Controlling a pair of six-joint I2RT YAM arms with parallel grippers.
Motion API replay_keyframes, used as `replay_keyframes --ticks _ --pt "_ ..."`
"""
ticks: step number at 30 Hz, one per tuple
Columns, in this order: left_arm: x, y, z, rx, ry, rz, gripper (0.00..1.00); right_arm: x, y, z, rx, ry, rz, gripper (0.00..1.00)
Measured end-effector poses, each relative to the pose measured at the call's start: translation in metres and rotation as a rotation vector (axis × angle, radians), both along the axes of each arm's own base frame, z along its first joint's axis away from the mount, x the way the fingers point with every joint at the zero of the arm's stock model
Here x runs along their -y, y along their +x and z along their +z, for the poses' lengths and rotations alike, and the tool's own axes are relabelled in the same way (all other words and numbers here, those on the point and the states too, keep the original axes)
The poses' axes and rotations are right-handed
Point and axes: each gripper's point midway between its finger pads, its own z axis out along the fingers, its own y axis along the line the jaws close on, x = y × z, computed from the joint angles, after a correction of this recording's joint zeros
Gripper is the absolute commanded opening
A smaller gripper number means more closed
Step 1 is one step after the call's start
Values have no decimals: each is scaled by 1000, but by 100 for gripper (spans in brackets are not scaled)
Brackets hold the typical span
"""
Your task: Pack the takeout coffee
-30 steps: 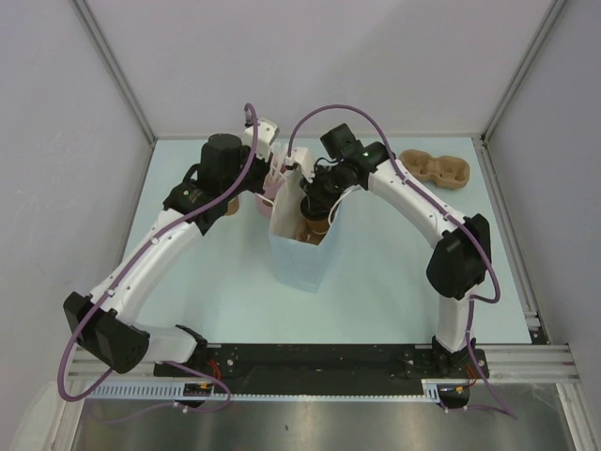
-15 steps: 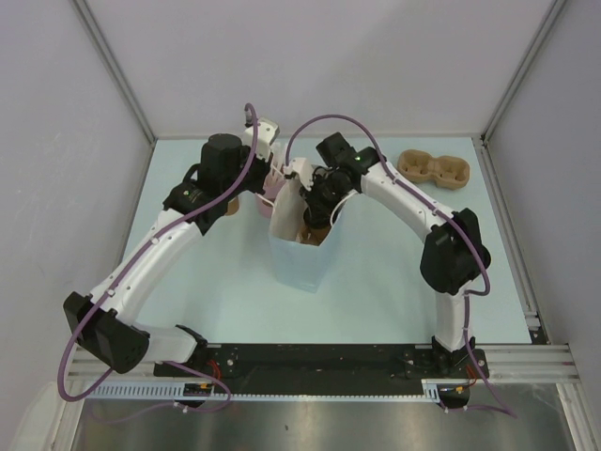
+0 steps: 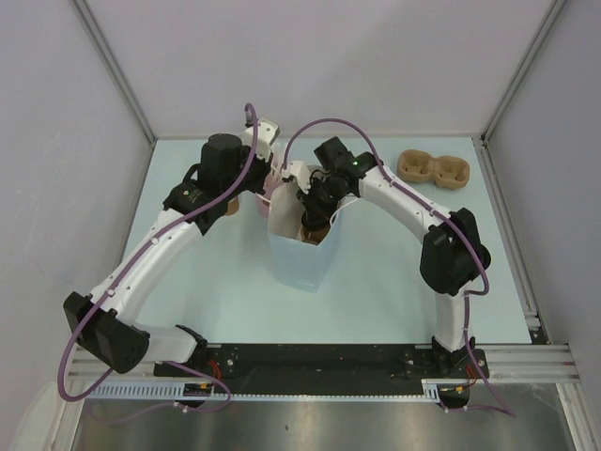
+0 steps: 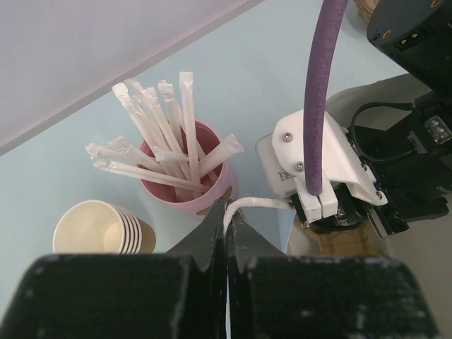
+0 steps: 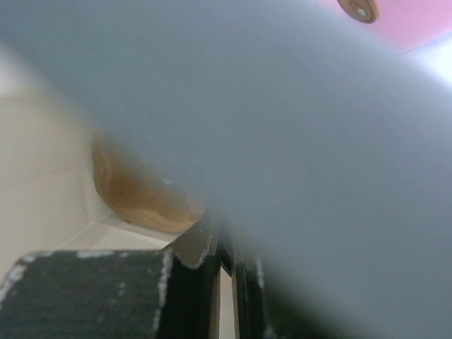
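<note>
Takeout coffee (image 3: 315, 232) is seen inside the paper bag (image 3: 300, 265) beneath closed right jaws; the bag handle (image 4: 256, 203) is clenched by left jaws.

Soft, even light fills the cell, and shadows on the desk (image 3: 376, 272) are faint. The right wrist view is mostly a pale, out-of-focus smear.
</note>
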Motion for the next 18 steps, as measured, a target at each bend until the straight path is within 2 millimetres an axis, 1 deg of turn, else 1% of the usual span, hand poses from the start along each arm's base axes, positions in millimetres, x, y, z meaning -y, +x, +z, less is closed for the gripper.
replay_keyframes --ticks 9,12,18 --pt "-3 1 -2 -2 9 16 0 -2 2 -1 11 19 0 0" --pt "-7 5 -9 -12 26 42 0 -1 1 -1 13 25 -1 0" --pt "-25 18 -28 -49 67 116 0 0 2 0 14 37 -1 0"
